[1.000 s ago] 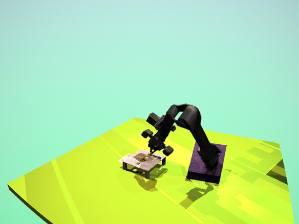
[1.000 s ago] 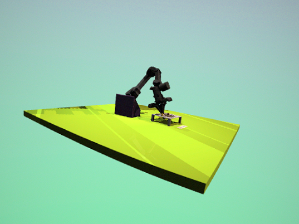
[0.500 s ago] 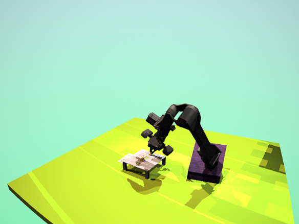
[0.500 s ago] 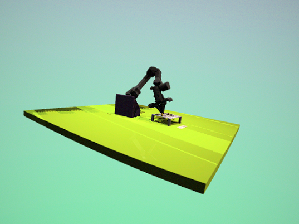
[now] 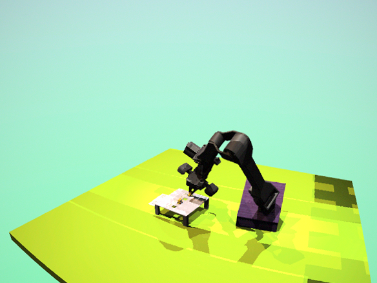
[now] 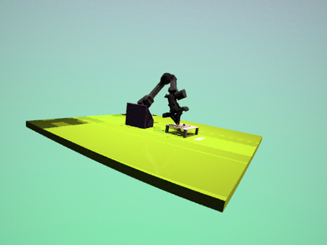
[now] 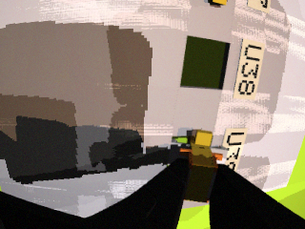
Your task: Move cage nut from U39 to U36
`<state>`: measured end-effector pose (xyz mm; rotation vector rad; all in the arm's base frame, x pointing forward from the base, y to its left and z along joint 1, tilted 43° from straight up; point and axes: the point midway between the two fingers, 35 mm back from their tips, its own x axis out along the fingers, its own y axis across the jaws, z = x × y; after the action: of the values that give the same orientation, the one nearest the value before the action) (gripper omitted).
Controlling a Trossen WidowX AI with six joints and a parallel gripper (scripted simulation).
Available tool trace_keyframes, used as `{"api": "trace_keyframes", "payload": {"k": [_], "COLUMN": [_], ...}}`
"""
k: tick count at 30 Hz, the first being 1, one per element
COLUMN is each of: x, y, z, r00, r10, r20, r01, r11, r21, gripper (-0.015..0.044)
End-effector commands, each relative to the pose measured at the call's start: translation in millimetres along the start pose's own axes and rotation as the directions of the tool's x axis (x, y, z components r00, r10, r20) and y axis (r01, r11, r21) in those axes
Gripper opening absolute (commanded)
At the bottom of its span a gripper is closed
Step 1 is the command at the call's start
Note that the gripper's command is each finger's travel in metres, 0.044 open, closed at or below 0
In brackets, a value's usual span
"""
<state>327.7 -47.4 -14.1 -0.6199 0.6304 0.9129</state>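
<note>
Above the yellow-green tabletop (image 5: 147, 257) (image 6: 140, 152), plain mint-green surroundings fade to grey-blue.

matt black plastic-looking arm (image 5: 244, 157) (image 6: 155, 92); purple base block (image 5: 256, 221) (image 6: 135, 115) with wood-like grain on top; pale rail plate (image 5: 166, 203) (image 6: 192, 127) (image 7: 162, 105), smooth, streaked with glare; brassy, metallic-looking cage nut (image 7: 202, 147); glossy yellow-green table top (image 5: 141, 250) (image 6: 182, 168)
</note>
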Motion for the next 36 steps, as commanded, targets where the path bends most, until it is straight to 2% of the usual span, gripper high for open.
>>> {"api": "trace_keyframes", "payload": {"k": [1, 36], "x": [1.1, -0.5], "y": [1.0, -1.2], "z": [-0.4, -0.1], "r00": [1.000, 1.000], "r10": [0.007, 0.024], "r20": [0.003, 0.004], "r01": [-0.007, -0.024], "r11": [1.000, 1.000], "r21": [-0.001, -0.002], "gripper": [0.0028, 0.0028]}}
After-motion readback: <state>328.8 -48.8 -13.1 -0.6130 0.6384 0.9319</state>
